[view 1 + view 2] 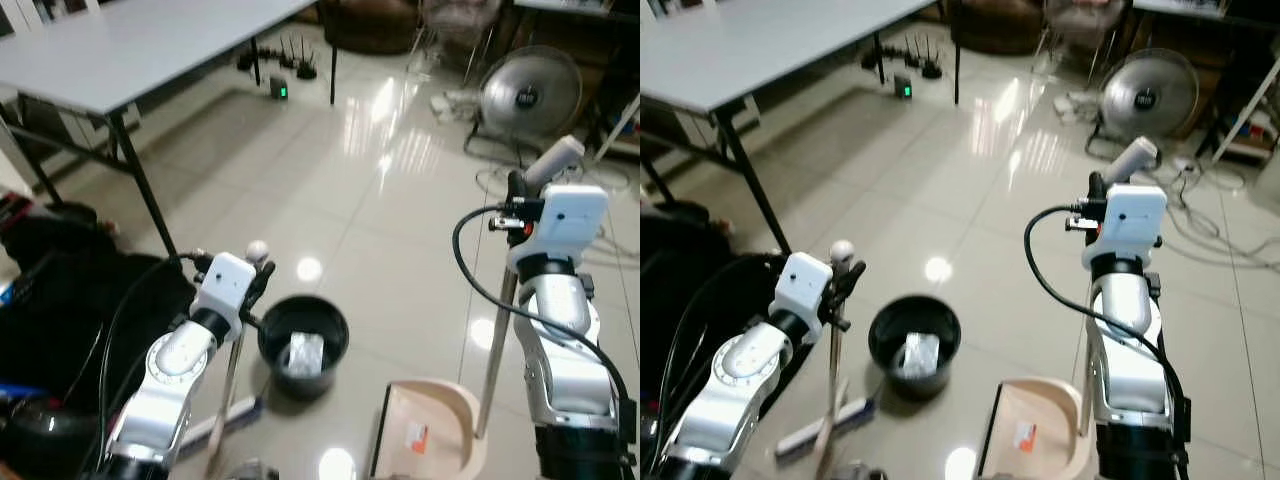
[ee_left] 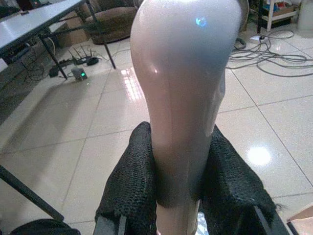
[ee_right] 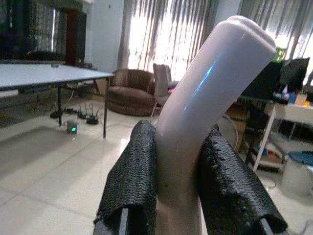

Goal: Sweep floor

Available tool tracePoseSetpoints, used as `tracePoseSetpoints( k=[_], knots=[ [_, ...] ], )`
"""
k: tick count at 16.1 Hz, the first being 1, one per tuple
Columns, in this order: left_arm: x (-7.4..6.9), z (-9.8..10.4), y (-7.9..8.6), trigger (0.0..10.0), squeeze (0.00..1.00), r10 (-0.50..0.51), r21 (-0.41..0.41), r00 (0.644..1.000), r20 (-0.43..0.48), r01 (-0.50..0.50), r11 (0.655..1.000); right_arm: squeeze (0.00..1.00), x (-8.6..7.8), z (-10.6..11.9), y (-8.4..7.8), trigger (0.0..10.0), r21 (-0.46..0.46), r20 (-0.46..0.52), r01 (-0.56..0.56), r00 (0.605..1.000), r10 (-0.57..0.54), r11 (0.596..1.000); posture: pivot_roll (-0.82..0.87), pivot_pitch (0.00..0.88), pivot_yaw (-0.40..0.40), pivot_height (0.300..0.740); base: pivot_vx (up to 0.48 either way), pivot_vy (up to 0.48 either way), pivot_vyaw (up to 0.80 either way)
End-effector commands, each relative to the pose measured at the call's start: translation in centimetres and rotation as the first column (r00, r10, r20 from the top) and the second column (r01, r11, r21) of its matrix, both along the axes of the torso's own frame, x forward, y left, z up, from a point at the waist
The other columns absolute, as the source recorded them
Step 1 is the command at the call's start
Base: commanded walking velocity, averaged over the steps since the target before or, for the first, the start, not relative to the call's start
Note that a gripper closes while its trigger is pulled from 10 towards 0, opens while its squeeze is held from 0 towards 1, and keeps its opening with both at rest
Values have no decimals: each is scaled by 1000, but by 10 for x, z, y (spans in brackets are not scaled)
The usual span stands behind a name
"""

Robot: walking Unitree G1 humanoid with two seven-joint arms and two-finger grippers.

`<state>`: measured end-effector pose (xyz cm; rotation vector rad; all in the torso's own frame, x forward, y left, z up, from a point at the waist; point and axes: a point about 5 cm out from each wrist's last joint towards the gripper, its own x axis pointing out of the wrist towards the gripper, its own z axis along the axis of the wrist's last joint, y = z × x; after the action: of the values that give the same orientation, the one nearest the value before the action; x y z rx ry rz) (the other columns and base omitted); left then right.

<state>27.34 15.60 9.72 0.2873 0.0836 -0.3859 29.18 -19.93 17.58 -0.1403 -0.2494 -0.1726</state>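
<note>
My left gripper (image 1: 260,277) is shut on the top of a pale broom handle (image 2: 181,98), just under its round knob (image 1: 257,249). The stick runs down to the broom head (image 1: 825,428) on the tiles by my feet. My right gripper (image 1: 517,200) is shut on the bent white grip (image 3: 205,107) of a long-handled dustpan. Its pole (image 1: 495,350) drops to the beige pan (image 1: 440,420), which rests on the floor at the lower right with an orange label inside. In both wrist views the black fingers (image 3: 132,171) press on either side of the handle.
A black bin (image 1: 303,345) with crumpled paper inside stands between broom and dustpan. A grey table (image 1: 150,50) with black legs is at the far left, dark bags (image 1: 60,290) under it. A floor fan (image 1: 530,95) and loose cables (image 1: 1200,215) lie far right. Glossy tiles (image 1: 330,190) stretch ahead.
</note>
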Motion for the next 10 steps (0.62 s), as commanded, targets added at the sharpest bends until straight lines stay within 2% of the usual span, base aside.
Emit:
tracePoseSetpoints(
  k=[1, 7, 9, 10],
  knots=[
    [2, 2, 0, 10000, 0, -16, 15, 1000, 15, 15, 1000, 0, -3, 4, 4, 10000, -2, 16, -11, 1000, 11, 1000, 27, 0, 0, 740, -281, 0, 0],
    [4, 1, -1, 10000, 0, -22, 17, 1000, 19, 21, 1000, 0, -5, -4, 5, 10000, 18, -31, -15, 999, 15, 1000, 25, 0, 3, 740, -271, 0, 0],
    [4, 1, -1, 10000, 0, -25, 16, 1000, 18, 25, 1000, 0, -6, -8, 8, 10000, 16, -48, -13, 999, 13, 1000, 23, 0, 5, 740, 0, 0, 0],
    [5, 1, -2, 10000, 0, -27, 17, 1000, 12, 27, 1000, 0, -7, -10, 8, 10000, 45, -53, -3, 999, 6, 999, 20, 0, 8, 740, 0, 0, 0]
  ],
)
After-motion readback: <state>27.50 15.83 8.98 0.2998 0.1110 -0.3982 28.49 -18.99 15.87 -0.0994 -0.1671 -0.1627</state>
